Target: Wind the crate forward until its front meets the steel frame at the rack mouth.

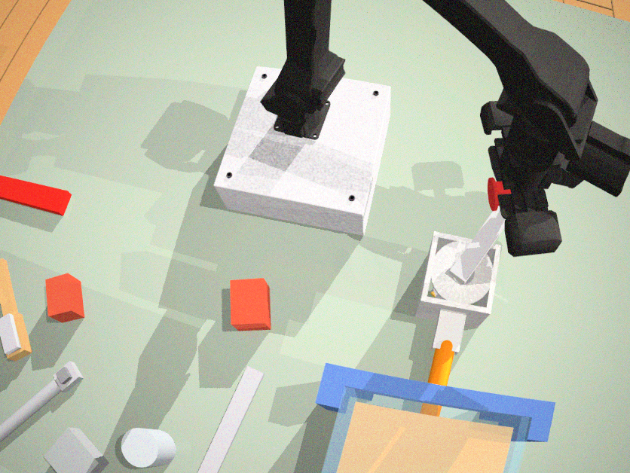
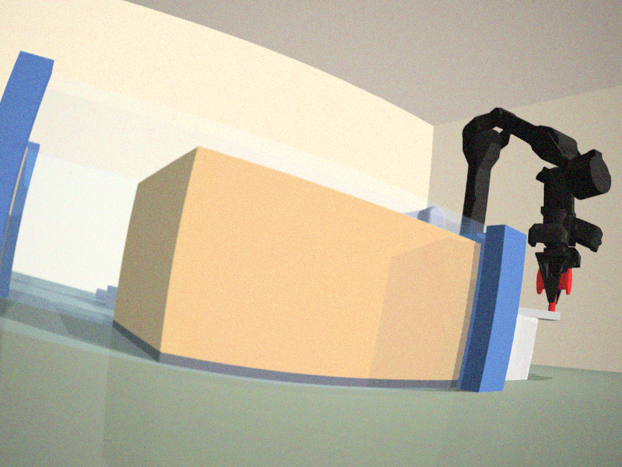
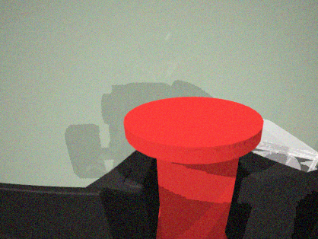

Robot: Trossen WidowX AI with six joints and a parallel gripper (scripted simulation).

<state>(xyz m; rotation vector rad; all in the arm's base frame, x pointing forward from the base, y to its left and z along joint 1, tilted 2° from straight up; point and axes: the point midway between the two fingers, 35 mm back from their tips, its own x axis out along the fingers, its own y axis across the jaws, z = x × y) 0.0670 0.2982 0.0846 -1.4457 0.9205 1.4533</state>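
Observation:
My gripper (image 1: pixel 509 197) (image 2: pixel 552 294) (image 3: pixel 195 190) is shut on the red knob (image 1: pixel 493 193) (image 2: pixel 568 281) (image 3: pixel 194 122) of the winch handle. The handle's grey arm (image 1: pixel 481 244) (image 2: pixel 547 314) runs from the knob to the top centre of the white winch (image 1: pixel 475 315) (image 2: pixel 521 352); its square key is hidden. An orange strap (image 1: pixel 441 364) runs from the winch under the blue frame (image 1: pixel 366 379) (image 2: pixel 495 311) toward the tan crate (image 1: pixel 432 447) (image 2: pixel 301 281). The crate sits flat inside the clear cubby, its front close behind the frame; in the top view a narrow gap shows.
The white arm base (image 1: pixel 285 196) stands left of the winch. Two orange-red blocks (image 1: pixel 249 303) (image 1: pixel 64 297), a grey flat bar (image 1: pixel 231 419), a white cylinder (image 1: pixel 142 447), a grey block (image 1: pixel 71 453), a grey rod tool (image 1: pixel 32 407) and a red bar (image 1: pixel 35 194) lie farther left.

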